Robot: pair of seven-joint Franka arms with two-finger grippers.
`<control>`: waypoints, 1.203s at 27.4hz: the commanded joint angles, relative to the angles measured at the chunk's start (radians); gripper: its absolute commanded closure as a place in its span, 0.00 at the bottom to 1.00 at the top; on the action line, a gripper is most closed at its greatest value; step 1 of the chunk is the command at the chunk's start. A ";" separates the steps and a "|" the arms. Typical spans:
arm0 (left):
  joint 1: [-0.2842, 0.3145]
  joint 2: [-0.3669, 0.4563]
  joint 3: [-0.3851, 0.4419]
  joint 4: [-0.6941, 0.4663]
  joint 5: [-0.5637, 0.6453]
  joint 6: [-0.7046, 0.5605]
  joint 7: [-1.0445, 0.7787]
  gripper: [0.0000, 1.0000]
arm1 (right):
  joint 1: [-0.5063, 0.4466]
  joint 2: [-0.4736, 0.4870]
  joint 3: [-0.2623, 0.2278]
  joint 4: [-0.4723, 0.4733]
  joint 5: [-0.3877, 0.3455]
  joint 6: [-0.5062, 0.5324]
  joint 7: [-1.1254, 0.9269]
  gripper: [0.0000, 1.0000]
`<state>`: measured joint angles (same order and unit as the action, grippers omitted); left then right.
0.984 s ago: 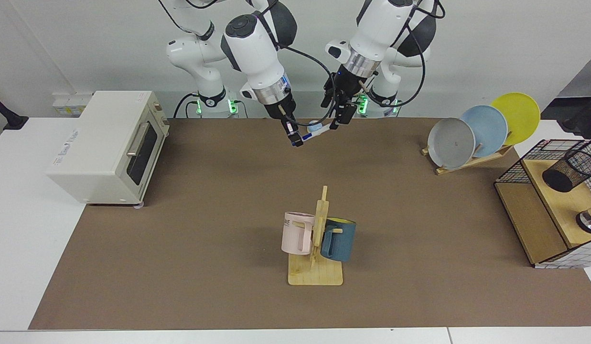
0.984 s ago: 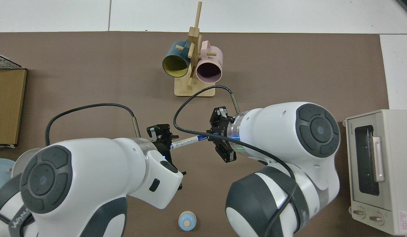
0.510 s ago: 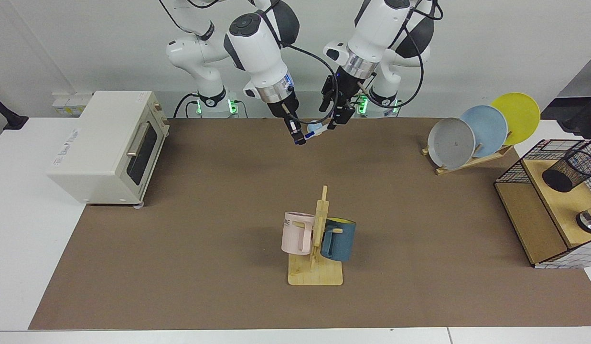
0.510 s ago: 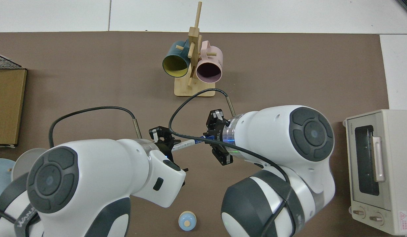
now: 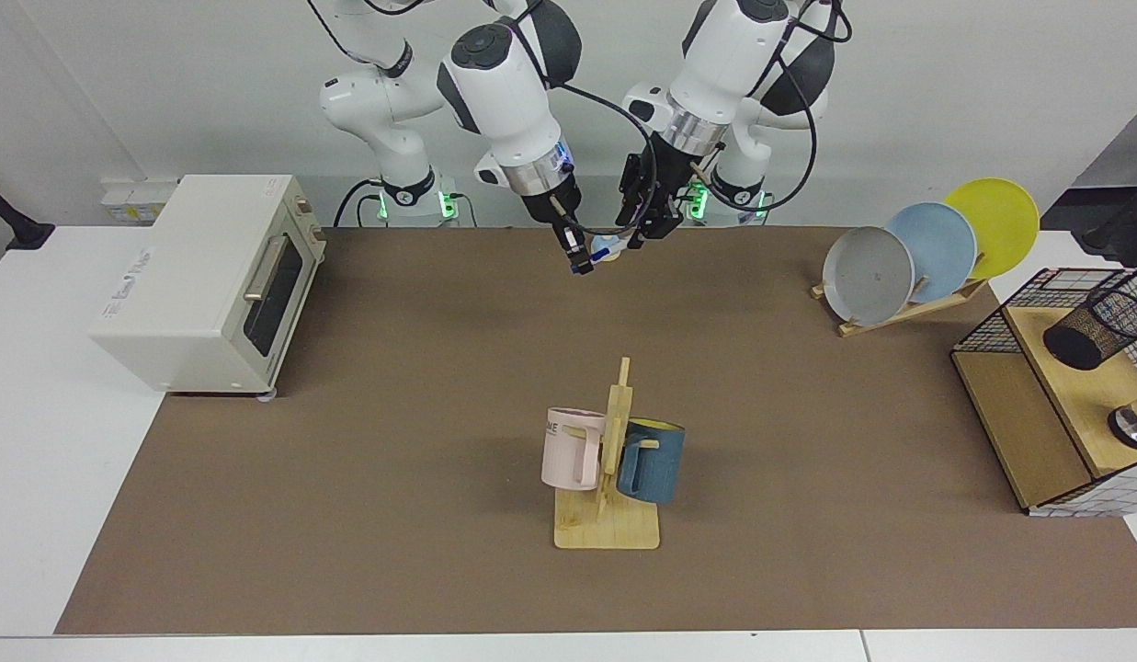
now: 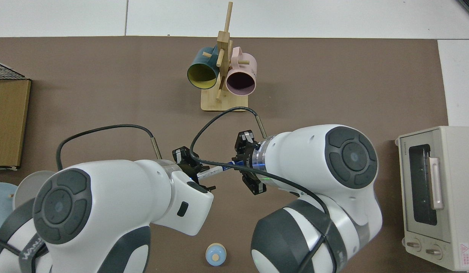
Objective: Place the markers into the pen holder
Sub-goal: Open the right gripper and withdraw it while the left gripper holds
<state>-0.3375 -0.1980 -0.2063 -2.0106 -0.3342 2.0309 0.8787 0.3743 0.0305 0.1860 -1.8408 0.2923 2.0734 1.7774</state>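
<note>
The marker (image 5: pixel 601 254) (image 6: pixel 215 171) hangs in the air over the table's far edge, bridging my two grippers. My right gripper (image 5: pixel 579 265) (image 6: pixel 237 166) is shut on its blue-capped end. The white end reaches in between the fingers of my left gripper (image 5: pixel 638 235) (image 6: pixel 194 172), which looks open around it. The pen holder (image 5: pixel 1099 326), a black mesh cup, leans tilted on the wooden shelf of the wire-grid frame (image 5: pixel 1009 322) at the facing view's far right, well away from both grippers. It is outside the top view.
A mug rack (image 5: pixel 608 524) with a pink mug (image 5: pixel 571 448) and a blue mug (image 5: pixel 653 462) stands mid-table. The toaster oven (image 5: pixel 200 280) sits at the left, the plate rack (image 5: pixel 926 244) at the right. A small blue round object (image 6: pixel 215 256) lies below the grippers.
My right gripper has drawn closer to my left one. Less of the marker's white barrel shows between them now.
</note>
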 commanded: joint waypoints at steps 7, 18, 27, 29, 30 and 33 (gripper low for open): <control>-0.018 -0.012 0.005 -0.025 0.040 0.009 -0.018 1.00 | 0.003 -0.008 -0.002 0.011 -0.010 -0.010 0.017 1.00; -0.018 -0.012 0.005 -0.025 0.040 0.003 -0.018 1.00 | 0.001 -0.015 -0.002 0.009 -0.012 -0.033 -0.054 0.00; -0.011 -0.014 0.005 -0.023 0.092 -0.021 -0.026 1.00 | -0.041 -0.018 -0.013 0.006 -0.016 -0.122 -0.320 0.00; -0.008 -0.014 0.005 -0.025 0.103 -0.029 -0.026 1.00 | -0.051 -0.020 -0.017 0.008 -0.031 -0.142 -0.410 0.00; -0.006 -0.014 0.005 -0.025 0.109 -0.031 -0.026 1.00 | -0.055 -0.020 -0.020 0.009 -0.047 -0.150 -0.449 0.00; -0.003 -0.014 0.010 -0.025 0.123 -0.034 -0.026 1.00 | -0.087 -0.030 -0.019 0.009 -0.116 -0.185 -0.602 0.00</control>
<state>-0.3364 -0.1961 -0.2078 -2.0212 -0.2430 2.0094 0.8684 0.3330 0.0216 0.1599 -1.8335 0.2520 1.9435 1.3653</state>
